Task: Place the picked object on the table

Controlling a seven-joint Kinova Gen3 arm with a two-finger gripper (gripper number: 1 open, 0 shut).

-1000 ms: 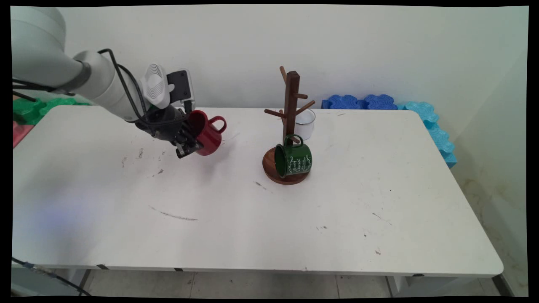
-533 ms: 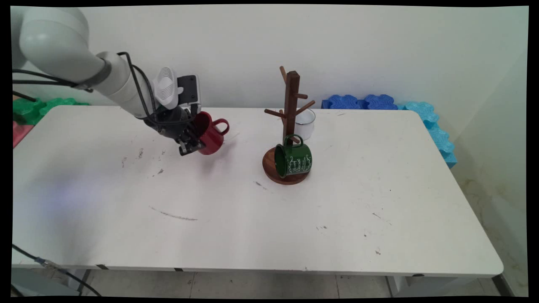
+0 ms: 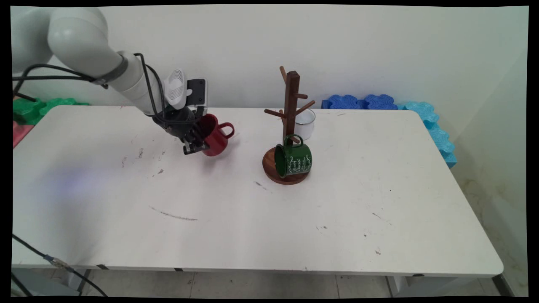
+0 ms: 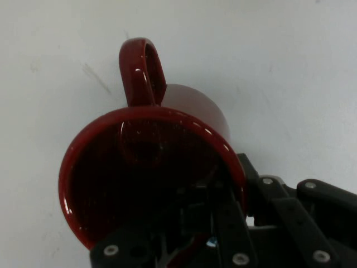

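Hand (image 3: 196,147) clamped on red mug (image 3: 215,135) rim, mug tilted off table (image 3: 294,219), handle up.

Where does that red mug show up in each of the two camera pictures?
Main view: the red mug is left of centre, tilted in the gripper, left of the wooden mug tree.
Hand view: it fills the middle, mouth toward the camera, handle pointing up.
Shared landmark: the mug's looped handle.
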